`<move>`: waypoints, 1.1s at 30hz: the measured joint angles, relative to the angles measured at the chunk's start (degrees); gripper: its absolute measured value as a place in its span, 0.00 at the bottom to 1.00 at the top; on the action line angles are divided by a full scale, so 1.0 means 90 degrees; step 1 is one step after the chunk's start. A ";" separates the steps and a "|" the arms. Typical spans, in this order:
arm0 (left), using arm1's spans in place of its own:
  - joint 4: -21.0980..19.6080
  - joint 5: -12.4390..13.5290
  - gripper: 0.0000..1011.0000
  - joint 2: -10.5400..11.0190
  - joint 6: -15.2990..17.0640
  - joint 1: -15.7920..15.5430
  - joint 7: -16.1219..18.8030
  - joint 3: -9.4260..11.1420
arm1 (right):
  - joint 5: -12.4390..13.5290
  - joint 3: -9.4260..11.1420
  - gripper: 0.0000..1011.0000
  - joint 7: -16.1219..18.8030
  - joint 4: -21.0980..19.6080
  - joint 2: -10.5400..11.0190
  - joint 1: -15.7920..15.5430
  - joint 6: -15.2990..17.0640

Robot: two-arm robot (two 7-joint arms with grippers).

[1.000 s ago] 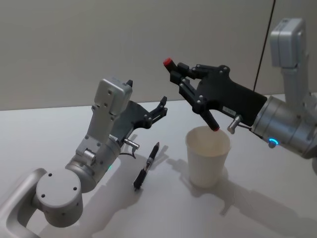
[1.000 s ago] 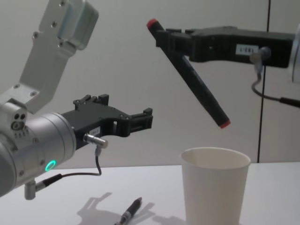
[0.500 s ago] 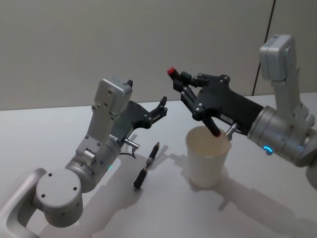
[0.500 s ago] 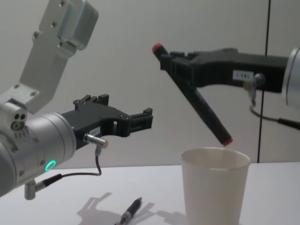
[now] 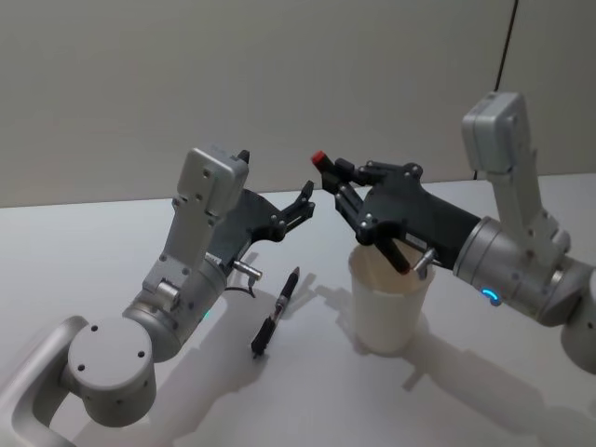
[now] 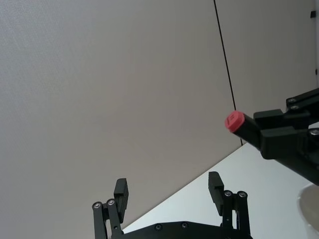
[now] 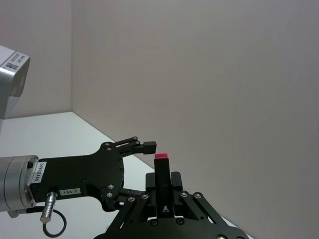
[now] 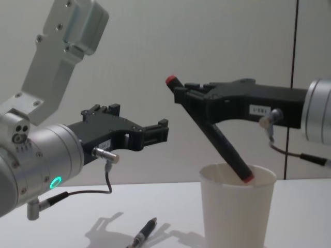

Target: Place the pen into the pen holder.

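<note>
Holding a thick black marker pen (image 8: 227, 153) with a red cap at each end, the right gripper (image 8: 194, 106) hangs above the tapered white paper cup (image 5: 386, 312) and towards its left side. Its fingers are closed tight on the upper part of the barrel, just below the top cap. The pen slants down from there, and its lower red tip sits at the cup's rolled rim, seemingly just inside the mouth.

The step in hand looks like the insertion itself. The pen is lined up over the cup but not yet released.

The next move calls for a little more descent, so that more of the barrel is below the rim, and then for the fingers to part. Since the pen leans, it will probably tip against the cup's wall on release. A light paper cup could rock, so a low, gentle drop seems wise.

Left of the cup, the left gripper (image 6: 168, 183) hovers idle with its fingers spread wide and nothing between them. Beneath it, also left of the cup and apart from it, a slim black pen (image 5: 277, 311) lies on the white table (image 5: 84, 251).
</note>
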 joint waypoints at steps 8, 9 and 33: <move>0.0000 0.0000 0.99 0.0000 0.0000 0.0000 0.0000 0.0000 | -0.0037 -0.0036 0.16 -0.0005 0.0089 -0.0018 -0.0002 0.0030; 0.0000 0.0000 0.99 0.0000 0.0000 0.0000 0.0000 0.0000 | -0.0043 -0.0042 0.16 -0.0005 0.0103 -0.0018 -0.0005 0.0043; 0.0000 0.0000 0.99 0.0000 0.0000 0.0000 0.0000 0.0000 | -0.0015 -0.0030 0.16 -0.0050 0.0015 0.0178 -0.0176 0.0189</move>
